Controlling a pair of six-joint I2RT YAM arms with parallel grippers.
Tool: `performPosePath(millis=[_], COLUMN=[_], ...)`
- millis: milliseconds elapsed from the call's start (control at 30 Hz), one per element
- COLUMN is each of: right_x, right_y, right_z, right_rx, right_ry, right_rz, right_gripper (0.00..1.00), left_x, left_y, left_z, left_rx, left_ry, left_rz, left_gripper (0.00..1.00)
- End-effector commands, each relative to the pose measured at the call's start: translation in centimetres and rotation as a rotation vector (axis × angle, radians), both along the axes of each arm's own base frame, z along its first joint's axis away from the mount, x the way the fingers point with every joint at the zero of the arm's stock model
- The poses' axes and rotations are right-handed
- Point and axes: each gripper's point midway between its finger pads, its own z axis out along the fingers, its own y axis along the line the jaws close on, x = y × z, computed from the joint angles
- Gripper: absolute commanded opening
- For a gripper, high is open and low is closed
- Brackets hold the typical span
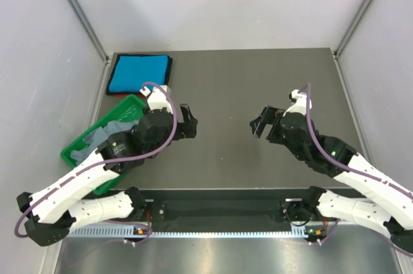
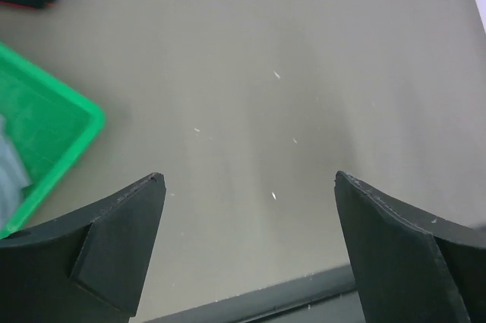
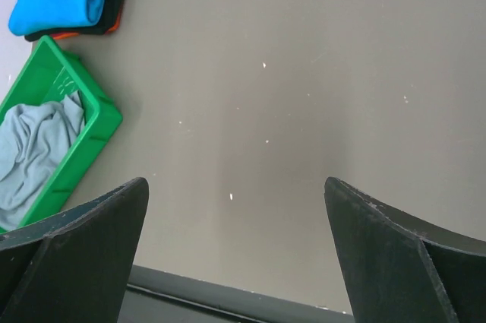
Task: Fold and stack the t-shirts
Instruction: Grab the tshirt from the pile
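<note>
We count at least four t-shirts. The turquoise t-shirt (image 1: 137,73) lies folded flat at the far left corner of the table, with a black one and an orange-red one showing beneath it in the right wrist view. The grey-blue t-shirt (image 3: 30,152) sits crumpled inside the one green plastic tray (image 1: 72,152), which lies at an angle along the left edge of the table, just nearer than the turquoise fold and apart from it.

We see two arms, each with one gripper. The left gripper (image 1: 188,121) has its fingers spread wide with nothing between them, and it hangs above bare table just to the right of the tray. The right gripper (image 1: 260,124) is likewise spread and empty, facing the left one across the middle of the table, the two well apart.

The table (image 1: 258,80) is matte grey-brown, flecked with small pale specks. White panel walls (image 1: 226,3) close it in on three sides, with metal frame posts (image 1: 77,9) at the far corners.
</note>
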Motion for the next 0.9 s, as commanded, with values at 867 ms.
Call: performPosePath(millis=[867], right_x=[0.0], right_y=[1.1], right_z=[-0.1], right_rx=[-0.043], right_ry=[-0.099], right_rz=[0.132], right_gripper=[1.00], left_x=[7.4], left_y=[29.3], left_z=[-17.4], left_rx=[-0.086], left_ry=[0.495], left_rz=[1.129], left_gripper=[0.83])
